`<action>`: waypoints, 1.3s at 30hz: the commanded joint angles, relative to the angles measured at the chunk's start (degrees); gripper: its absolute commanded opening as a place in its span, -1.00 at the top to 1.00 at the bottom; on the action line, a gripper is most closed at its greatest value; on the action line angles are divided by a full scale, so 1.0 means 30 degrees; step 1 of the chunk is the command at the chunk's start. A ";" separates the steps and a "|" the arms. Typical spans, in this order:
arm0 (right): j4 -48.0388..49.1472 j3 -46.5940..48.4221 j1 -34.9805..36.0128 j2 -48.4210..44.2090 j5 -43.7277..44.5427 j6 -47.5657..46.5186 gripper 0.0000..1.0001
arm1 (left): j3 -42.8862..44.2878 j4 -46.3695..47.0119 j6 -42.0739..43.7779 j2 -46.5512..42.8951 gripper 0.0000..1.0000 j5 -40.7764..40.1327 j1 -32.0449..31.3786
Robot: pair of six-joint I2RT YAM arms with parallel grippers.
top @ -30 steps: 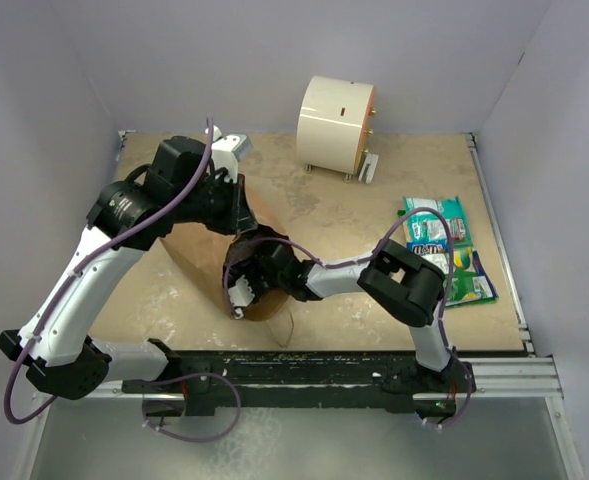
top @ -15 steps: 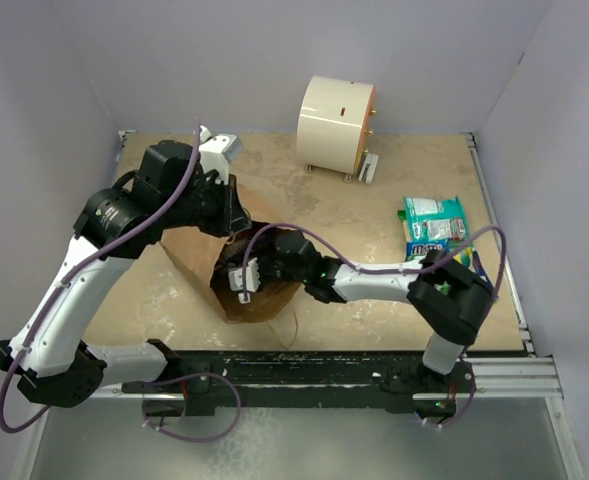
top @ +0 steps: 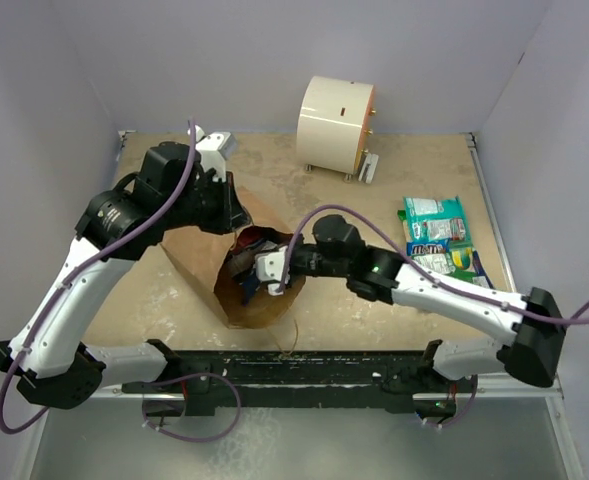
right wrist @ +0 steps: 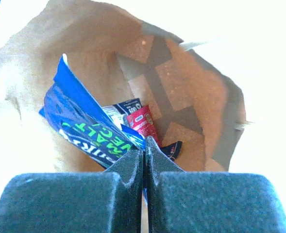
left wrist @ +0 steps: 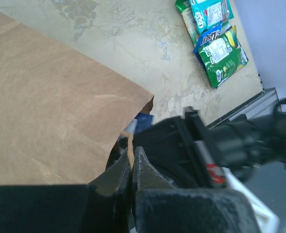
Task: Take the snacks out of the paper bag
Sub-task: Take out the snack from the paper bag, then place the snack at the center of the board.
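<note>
The paper bag [top: 196, 258] lies on the worktop [top: 324, 205] with one handle pinched between the closed left fingers [left wrist: 146, 171], while the right fingers [right wrist: 128, 165], at its mouth, are closed on a blue packet's [right wrist: 77, 119] lower corner, a small red packet [right wrist: 143, 122] just beyond their tips.

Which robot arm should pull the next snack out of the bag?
Right. The right gripper is at the paper bag mouth, shut on the blue packet; the left gripper is busy pinching the bag's handle.
</note>
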 commanded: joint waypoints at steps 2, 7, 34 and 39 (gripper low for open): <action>-0.4791 0.2437 -0.0010 -0.3003 0.0503 0.2872 1.00 | -0.0118 0.1614 -0.0915 -0.0014 1.00 -0.0943 0.0080; -0.7822 0.4568 -0.0010 -0.4622 0.1310 0.4900 1.00 | -0.0273 0.1863 -0.1342 0.0036 1.00 -0.1836 0.0077; -1.4251 0.3633 -1.2717 -0.7606 1.8144 0.6630 1.00 | -0.0725 0.1738 0.0293 0.0896 1.00 -0.0879 0.0077; -1.3412 0.2162 -1.6858 -0.6994 1.7546 0.6785 1.00 | -0.1047 0.2023 0.0903 0.0751 1.00 0.0662 0.0077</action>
